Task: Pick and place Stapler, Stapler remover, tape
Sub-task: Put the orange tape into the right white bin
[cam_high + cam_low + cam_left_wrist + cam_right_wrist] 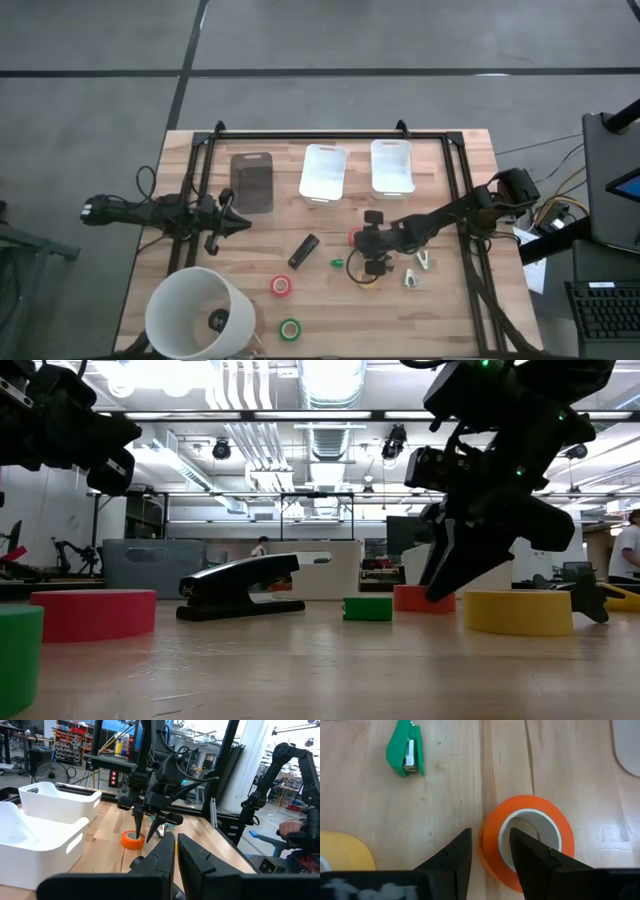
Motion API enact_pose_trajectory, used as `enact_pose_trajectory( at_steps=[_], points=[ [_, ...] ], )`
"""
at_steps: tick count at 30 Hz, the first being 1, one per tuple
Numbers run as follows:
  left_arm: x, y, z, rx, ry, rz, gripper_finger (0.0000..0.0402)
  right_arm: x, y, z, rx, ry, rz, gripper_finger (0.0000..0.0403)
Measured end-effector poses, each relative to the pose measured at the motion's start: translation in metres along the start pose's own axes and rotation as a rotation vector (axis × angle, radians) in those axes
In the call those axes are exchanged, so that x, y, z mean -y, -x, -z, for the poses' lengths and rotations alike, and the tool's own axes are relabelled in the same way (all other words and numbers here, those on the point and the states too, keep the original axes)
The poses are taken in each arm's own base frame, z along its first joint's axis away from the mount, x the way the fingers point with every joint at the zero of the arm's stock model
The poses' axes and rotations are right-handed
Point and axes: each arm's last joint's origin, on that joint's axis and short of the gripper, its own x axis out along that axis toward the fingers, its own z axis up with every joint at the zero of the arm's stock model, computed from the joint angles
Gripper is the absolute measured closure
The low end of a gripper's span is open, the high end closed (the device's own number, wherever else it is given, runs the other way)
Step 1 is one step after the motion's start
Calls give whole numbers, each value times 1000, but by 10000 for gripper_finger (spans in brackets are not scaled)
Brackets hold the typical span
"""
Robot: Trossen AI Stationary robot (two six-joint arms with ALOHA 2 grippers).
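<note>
My right gripper (490,845) is open and low over the orange tape roll (530,840), which lies flat on the table near its middle (355,236). One finger stands in the roll's hole and the other outside its wall; wood shows between the outer finger and the roll. The black stapler (303,250) lies on the table left of it, also in the low view (240,588). A yellow roll (340,855), a red roll (282,286) and a green roll (290,328) lie flat. Two pale clawed pieces (420,268) lie right of the gripper. My left gripper (238,222) is shut and waits at the left.
Two white bins (323,172) (392,165) and a dark tray (251,180) stand at the far side. A small green piece (406,754) lies between the stapler and the orange roll. A white round tub (180,300) stands at the near left corner.
</note>
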Motion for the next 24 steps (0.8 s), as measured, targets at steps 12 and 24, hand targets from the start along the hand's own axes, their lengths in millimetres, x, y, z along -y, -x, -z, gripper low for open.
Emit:
enact_pose_trajectory(
  at_steps=[12, 24],
  points=[
    [0, 0, 0, 0, 0, 0, 378, 0, 1, 0, -6, -13, -18, 367],
    [0, 0, 0, -1, 0, 0, 378, 18, 62, -26, 157, 44, 74, 361]
  ],
)
